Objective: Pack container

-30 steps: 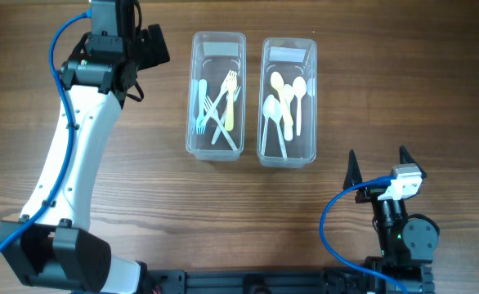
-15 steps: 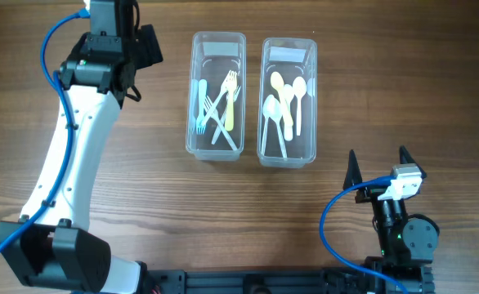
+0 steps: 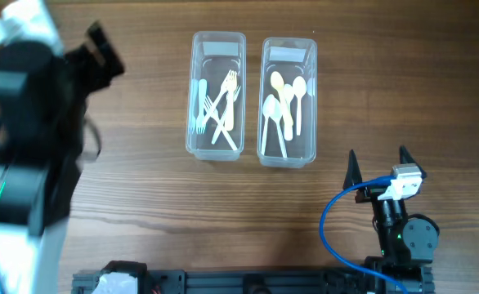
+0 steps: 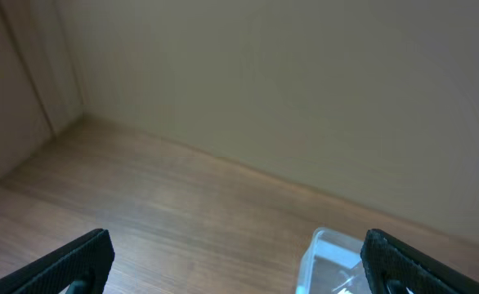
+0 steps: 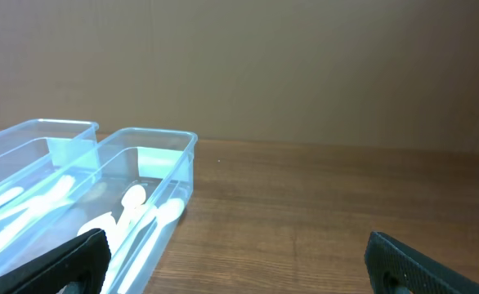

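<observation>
You have both sets of fingers spread apart, nothing held.
Your left fingers (image 4: 69, 265) hang above the table (image 4: 182, 196), with the fork container (image 3: 218, 51) ahead by the right-hand finger. The spoon container (image 3: 289, 54) lies ahead-left of your right fingers (image 5: 68, 261).

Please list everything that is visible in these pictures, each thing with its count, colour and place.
table: one, brown wood, under everything
fork container: one, clear plastic, centre, left of the pair
forks: several, blue, white and yellow, inside it
spoon container: one, clear plastic, beside it on the right
spoons: several, yellow and white, inside it
left gripper: one, black, open, empty, high over the left side
right gripper: one, black, open, empty, near right corner
</observation>
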You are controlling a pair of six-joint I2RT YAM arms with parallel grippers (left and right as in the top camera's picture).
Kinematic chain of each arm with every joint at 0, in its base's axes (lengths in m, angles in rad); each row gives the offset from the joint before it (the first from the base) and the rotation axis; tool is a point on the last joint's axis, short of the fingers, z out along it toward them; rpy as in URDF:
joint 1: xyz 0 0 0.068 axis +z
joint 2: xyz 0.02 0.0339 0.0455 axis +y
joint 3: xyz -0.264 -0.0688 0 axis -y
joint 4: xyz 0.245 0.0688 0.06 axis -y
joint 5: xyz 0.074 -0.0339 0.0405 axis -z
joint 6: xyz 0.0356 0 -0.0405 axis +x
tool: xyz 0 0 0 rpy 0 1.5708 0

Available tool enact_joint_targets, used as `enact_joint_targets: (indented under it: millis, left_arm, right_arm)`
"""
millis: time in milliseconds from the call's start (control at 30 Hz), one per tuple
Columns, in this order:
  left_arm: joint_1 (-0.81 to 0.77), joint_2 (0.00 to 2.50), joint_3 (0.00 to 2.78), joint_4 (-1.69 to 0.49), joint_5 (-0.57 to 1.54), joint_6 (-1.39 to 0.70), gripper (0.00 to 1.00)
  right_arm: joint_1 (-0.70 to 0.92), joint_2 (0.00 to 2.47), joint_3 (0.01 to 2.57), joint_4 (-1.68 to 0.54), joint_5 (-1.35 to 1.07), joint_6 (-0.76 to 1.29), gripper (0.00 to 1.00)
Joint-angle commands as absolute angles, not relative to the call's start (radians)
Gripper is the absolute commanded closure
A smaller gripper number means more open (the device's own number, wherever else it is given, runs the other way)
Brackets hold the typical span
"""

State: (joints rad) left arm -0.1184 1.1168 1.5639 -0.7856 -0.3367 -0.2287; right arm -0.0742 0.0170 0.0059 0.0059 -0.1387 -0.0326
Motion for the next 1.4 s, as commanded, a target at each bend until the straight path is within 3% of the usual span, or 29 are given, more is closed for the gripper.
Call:
enact_joint_targets:
  millis: [0,333,800,1367]
  left_arm:
    - [-0.112,0.939,1.538,-0.842,-0.349,-0.213,0.00]
    - [-0.112,0.510,1.160,-0.786,-0.295,-0.224,0.00]
    - [-0.114,0.220,0.383,-0.130,-0.119,-0.497,0.00]
    - [-0.101,0.135,0.177,-0.055,-0.093,-0.507,0.00]
  right_arm:
    - [-0.070,0.002,0.005,0.014,-0.159,-0.051,0.00]
    - [-0.070,0.002,0.005,0.014,-0.159,-0.051,0.00]
    - [-0.070,0.002,0.005,0.014,-0.159,-0.051,0.00]
    - [-0.070,0.002,0.005,0.014,-0.159,-0.051,0.00]
